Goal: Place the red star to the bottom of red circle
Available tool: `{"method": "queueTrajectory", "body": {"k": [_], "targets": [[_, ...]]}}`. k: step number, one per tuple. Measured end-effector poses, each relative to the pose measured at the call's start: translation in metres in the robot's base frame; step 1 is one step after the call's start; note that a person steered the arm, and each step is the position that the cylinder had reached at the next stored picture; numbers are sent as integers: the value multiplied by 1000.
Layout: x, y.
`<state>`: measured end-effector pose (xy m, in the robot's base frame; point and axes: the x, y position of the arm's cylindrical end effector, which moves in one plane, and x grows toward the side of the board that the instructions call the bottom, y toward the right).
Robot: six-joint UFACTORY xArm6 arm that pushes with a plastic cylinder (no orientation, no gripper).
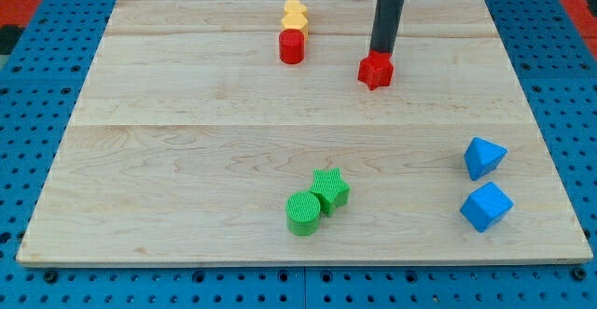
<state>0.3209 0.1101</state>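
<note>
Camera view: my tip point(381, 53) touches red star point(375, 70).

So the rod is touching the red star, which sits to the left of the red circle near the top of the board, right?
Not quite. The camera view shows the red star to the right of the red circle, not the left. My tip does sit at the star's top edge.

My rod comes down from the view's top edge, dark and straight, leaning very slightly toward the view's left as it descends; its upper part is cut off by the frame; my tip point(380, 54) sits at the rod's lower end, low at the board's level; no more of the arm shows above it.
</note>
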Motion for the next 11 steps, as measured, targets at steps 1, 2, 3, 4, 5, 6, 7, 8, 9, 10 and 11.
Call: {"method": "queueTrajectory", "body": {"k": [1, 2, 3, 4, 5, 6, 7, 8, 9, 10, 11], "targets": [[4, 18], [22, 25], [39, 22], [59, 22], [71, 14], [44, -37], [23, -70], [23, -76], [24, -76], [24, -80], [24, -86]]}}
